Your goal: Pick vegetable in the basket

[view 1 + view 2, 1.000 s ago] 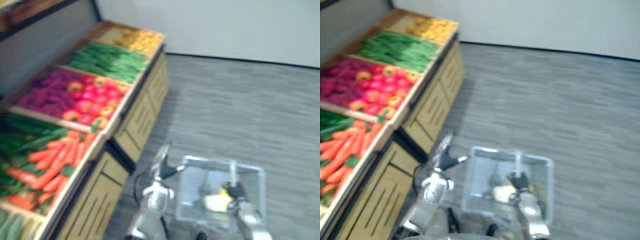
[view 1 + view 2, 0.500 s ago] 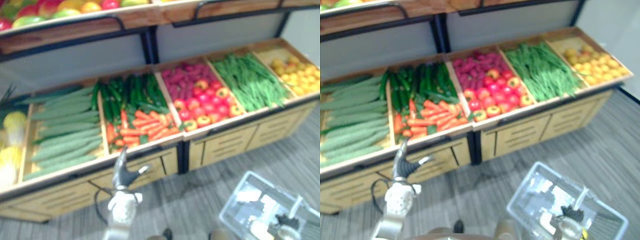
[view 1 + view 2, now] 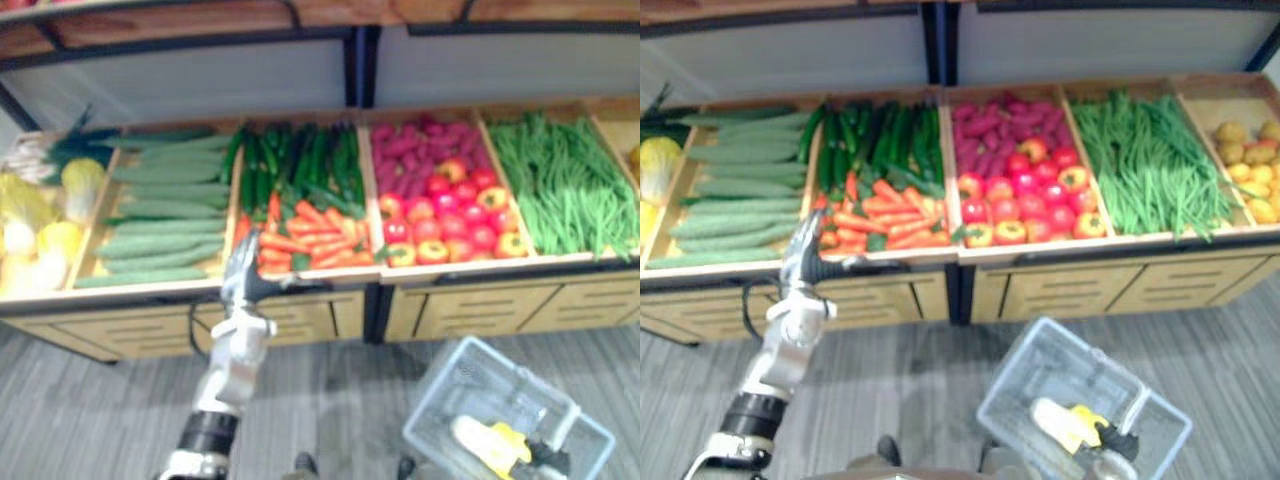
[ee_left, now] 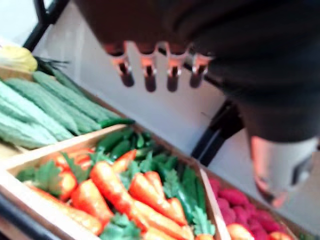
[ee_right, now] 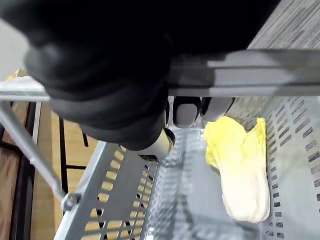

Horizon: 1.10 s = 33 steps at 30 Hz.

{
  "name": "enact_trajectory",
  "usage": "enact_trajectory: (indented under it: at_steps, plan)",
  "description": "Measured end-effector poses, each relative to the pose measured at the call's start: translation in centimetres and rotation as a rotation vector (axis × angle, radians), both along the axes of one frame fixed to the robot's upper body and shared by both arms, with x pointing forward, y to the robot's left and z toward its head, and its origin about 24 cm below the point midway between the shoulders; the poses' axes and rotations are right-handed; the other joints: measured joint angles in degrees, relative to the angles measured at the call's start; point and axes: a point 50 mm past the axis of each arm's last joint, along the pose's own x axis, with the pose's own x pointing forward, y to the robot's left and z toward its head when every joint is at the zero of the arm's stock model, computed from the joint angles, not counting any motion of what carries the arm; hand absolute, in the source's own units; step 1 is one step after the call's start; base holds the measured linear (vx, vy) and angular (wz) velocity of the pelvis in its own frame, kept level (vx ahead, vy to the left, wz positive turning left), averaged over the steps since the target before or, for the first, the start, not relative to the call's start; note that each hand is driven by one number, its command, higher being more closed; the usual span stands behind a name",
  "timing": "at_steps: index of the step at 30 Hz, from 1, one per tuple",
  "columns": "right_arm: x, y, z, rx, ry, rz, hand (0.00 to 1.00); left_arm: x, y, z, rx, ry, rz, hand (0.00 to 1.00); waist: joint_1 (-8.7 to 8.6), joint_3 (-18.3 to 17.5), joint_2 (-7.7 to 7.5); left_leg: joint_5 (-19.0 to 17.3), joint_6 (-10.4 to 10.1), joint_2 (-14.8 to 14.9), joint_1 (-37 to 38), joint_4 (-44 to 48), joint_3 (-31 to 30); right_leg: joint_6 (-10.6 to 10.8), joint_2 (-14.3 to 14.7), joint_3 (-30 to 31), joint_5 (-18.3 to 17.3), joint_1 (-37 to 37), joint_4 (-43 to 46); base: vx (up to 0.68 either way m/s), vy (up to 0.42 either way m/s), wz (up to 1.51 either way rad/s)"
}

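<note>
A clear plastic basket [image 3: 470, 385] hangs low at my right side, above the grey floor. A pale yellow cabbage [image 5: 245, 170] lies inside it. My right hand [image 5: 100, 80] is shut on the basket's handle [image 5: 260, 75], its fingers curled round the bar. My left hand [image 3: 243, 280] is raised and open in front of the stand, fingers [image 4: 148, 75] straight, just short of the bin of carrots [image 4: 115, 190] and dark green cucumbers [image 3: 300, 160]. It holds nothing.
The wooden stand runs across the view. It holds bins of pale cabbages [image 3: 30, 230], long ridged gourds [image 3: 160, 215], purple and red vegetables [image 3: 440, 200], green beans [image 3: 565, 190] and yellow produce [image 3: 1250, 170]. Drawers [image 3: 470, 305] sit below, a shelf above.
The camera has swung from the floor round to face the stand. The left hand stays raised and open, and the right hand keeps its hold on the basket handle.
</note>
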Motion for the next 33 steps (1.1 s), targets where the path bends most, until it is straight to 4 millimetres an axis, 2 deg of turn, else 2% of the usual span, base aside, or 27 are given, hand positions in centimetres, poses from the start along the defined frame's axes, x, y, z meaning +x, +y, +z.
enact_trajectory:
  at_steps: [2,3,5,11,16,20,21,23,24,27,29,32,33]
  plan:
    - [0.9,0.1,0.4,-0.009,-0.031,0.005,1.0,1.1,0.5,1.2,0.05,-0.029,0.01,0.0,-0.01,0.93,-0.58,0.82,0.31,-0.67,-0.43,-1.39,1.65,0.01,-0.3,1.55,0.0,-2.68,1.53,-0.02,0.074,-0.42]
    - [2.5,0.1,1.1,-0.022,-0.078,0.022,1.0,1.8,1.1,2.9,0.089,-0.075,0.02,0.0,0.05,3.39,-1.07,1.06,0.52,-1.1,-0.7,-1.54,4.04,0.37,-0.47,3.88,0.23,-4.96,2.89,-0.04,0.065,-0.66]
    - [4.0,0.4,1.6,-0.031,-0.113,0.056,1.0,2.3,1.8,4.0,0.121,-0.103,0.033,0.0,0.1,5.13,-1.36,1.09,0.59,-1.32,-1.6,-1.53,6.4,0.65,-0.4,6.17,0.96,-7.25,3.23,-0.05,0.061,-0.67]
    - [6.3,0.8,3.3,-0.077,-0.192,0.079,1.0,4.6,3.7,6.9,0.181,-0.129,0.104,0.0,-1.33,9.9,-0.59,1.22,0.74,-0.36,-6.44,-0.98,8.7,0.72,0.56,7.61,5.6,-10.55,-2.43,0.02,0.007,-0.22]
    - [8.6,0.7,5.2,-0.122,-0.28,0.122,1.0,5.2,4.1,8.6,0.2,-0.17,0.123,0.0,-1.05,12.89,-0.35,1.33,0.79,-0.03,-9.08,-0.3,11.11,0.86,0.71,8.59,7.6,-13.16,-3.97,0.03,0.0,-0.14]
    - [10.1,0.6,7.1,-0.16,-0.37,0.141,1.0,6.2,3.1,11.6,0.197,-0.253,0.103,0.0,-0.22,15.15,-0.23,1.32,0.78,0.83,-12.37,1.57,11.59,0.99,0.85,8.41,9.24,-15.67,-4.03,0.0,0.0,0.0]
    - [10.6,0.5,7.6,-0.176,-0.394,0.142,1.0,6.7,2.8,12.2,0.203,-0.256,0.096,1.0,0.23,15.92,-0.26,1.33,0.78,0.88,-13.12,1.66,11.71,0.99,0.87,8.44,9.35,-16.43,-4.01,0.0,0.0,0.0]
    - [11.5,0.5,8.5,-0.189,-0.434,0.15,1.0,7.3,2.8,12.9,0.212,-0.256,0.102,1.0,0.23,17.51,-0.24,1.32,0.78,1.09,-13.86,1.89,11.83,0.94,0.89,8.35,9.76,-17.04,-4.02,-0.05,-0.014,0.02]
    - [12.4,0.7,9.6,-0.202,-0.489,0.161,1.0,7.5,3.2,13.6,0.221,-0.275,0.124,1.0,0.19,17.8,-0.31,1.33,0.8,1.45,-16.06,2.33,12.29,0.86,1.12,8.37,10.72,-19.13,-4.11,-0.08,-0.017,-0.03]
    - [13.7,0.8,11.8,-0.232,-0.588,0.17,1.0,7.6,3.6,17.5,0.229,-0.387,0.154,1.0,0.27,18.68,-0.52,1.79,1.46,1.78,-19.39,2.61,13.04,0.9,1.29,8.74,12.79,-21.76,-5.88,-0.07,-0.009,-0.05]
    - [14.2,1.0,12.7,-0.248,-0.635,0.177,1.0,7.6,4.1,19.0,0.209,-0.415,0.183,1.0,0.06,18.69,-0.54,1.83,1.65,1.91,-20.64,2.51,13.3,1.0,1.37,9.2,14.0,-22.6,-7.24,-0.07,0.007,-0.11]
    - [14.2,0.9,13.4,-0.266,-0.667,0.174,1.0,7.6,4.7,19.2,0.198,-0.409,0.209,1.0,-0.04,18.7,-0.54,1.49,1.73,2.95,-20.56,1.83,14.61,1.11,2.27,9.48,16.41,-22.57,-8.71,-0.03,-0.004,-0.13]
    - [14.0,0.8,13.5,-0.273,-0.67,0.167,1.0,7.5,4.9,19.3,0.192,-0.41,0.221,1.0,-0.6,18.7,-0.54,1.65,1.84,3.13,-20.43,1.51,14.84,1.19,2.37,9.41,16.55,-22.38,-8.78,0.0,0.0,0.0]
